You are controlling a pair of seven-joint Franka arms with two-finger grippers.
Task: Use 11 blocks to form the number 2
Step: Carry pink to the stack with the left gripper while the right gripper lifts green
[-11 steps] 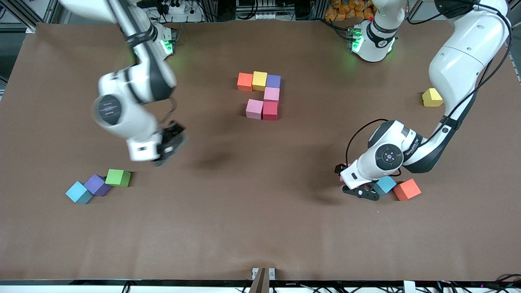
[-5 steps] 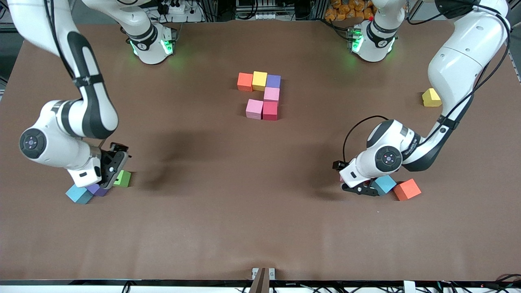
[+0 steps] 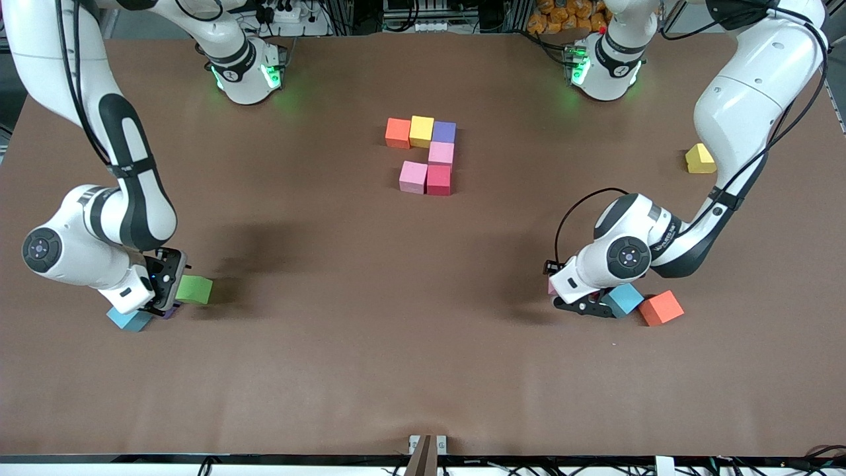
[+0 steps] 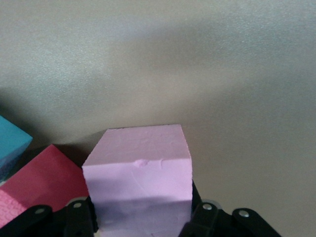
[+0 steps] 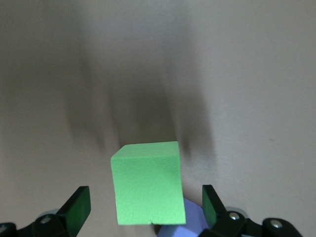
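We saw a brown counter with two white arms reaching over it.

In the middle lay the start of the number 2. Its top row, nearest the arms' bases, had an orange block, a yellow block and a purple block, all touching. Just under the purple one sat a pink block. Under that sat a red block, with another pink block touching it on the side toward the right arm's end.

The left gripper was low at the counter toward the left arm's end. In the left wrist view its fingers were closing around a pale pink block, but it did not yet have hold of that block. A red block lay just beside it. A blue block and an orange block lay close by. A yellow block sat well apart, nearer the bases.

The right gripper was low at the right arm's end. In the right wrist view its fingers stood wide apart on either side of a green block and did not touch it. It held nothing. A purple block peeked out beside the green one, and a blue block lay near.
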